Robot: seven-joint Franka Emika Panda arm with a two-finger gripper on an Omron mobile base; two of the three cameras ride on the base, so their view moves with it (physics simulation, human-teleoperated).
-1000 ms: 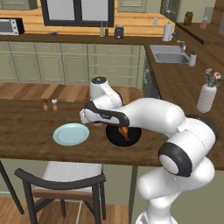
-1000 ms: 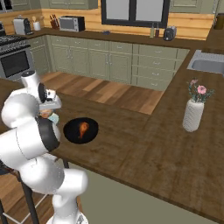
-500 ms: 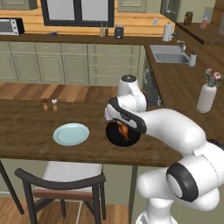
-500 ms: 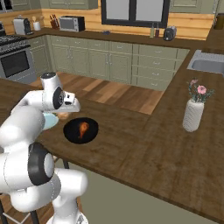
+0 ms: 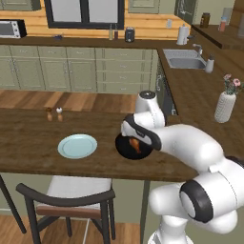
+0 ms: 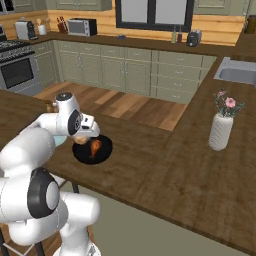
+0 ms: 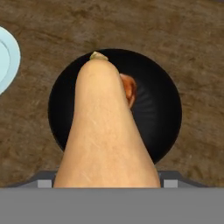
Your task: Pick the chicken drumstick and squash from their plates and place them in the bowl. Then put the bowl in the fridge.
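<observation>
My gripper point(image 5: 135, 137) is shut on the squash point(image 7: 105, 131), a long tan lump that hangs right over the glossy black bowl point(image 7: 164, 113). The golden-brown chicken drumstick point(image 7: 129, 90) lies inside the bowl, partly hidden behind the squash. In the left base view the bowl point(image 5: 123, 148) sits on the wooden counter with the drumstick point(image 5: 135, 145) in it, and the pale blue plate point(image 5: 77, 146) lies bare to its left. From the right base view the drumstick point(image 6: 94, 147) shows in the bowl point(image 6: 103, 153) under my hand. The fridge is out of view.
Two small shakers point(image 5: 54, 114) stand behind the blue plate. A white vase with flowers point(image 6: 220, 131) stands on the counter to the right. A dark chair point(image 5: 71, 200) is tucked below the counter's near edge. A sink point(image 5: 184, 62) lies at the back right.
The arm has swung right from over the blue plate to over the bowl, carrying the squash. The bowl, drumstick and plate have stayed in place.
</observation>
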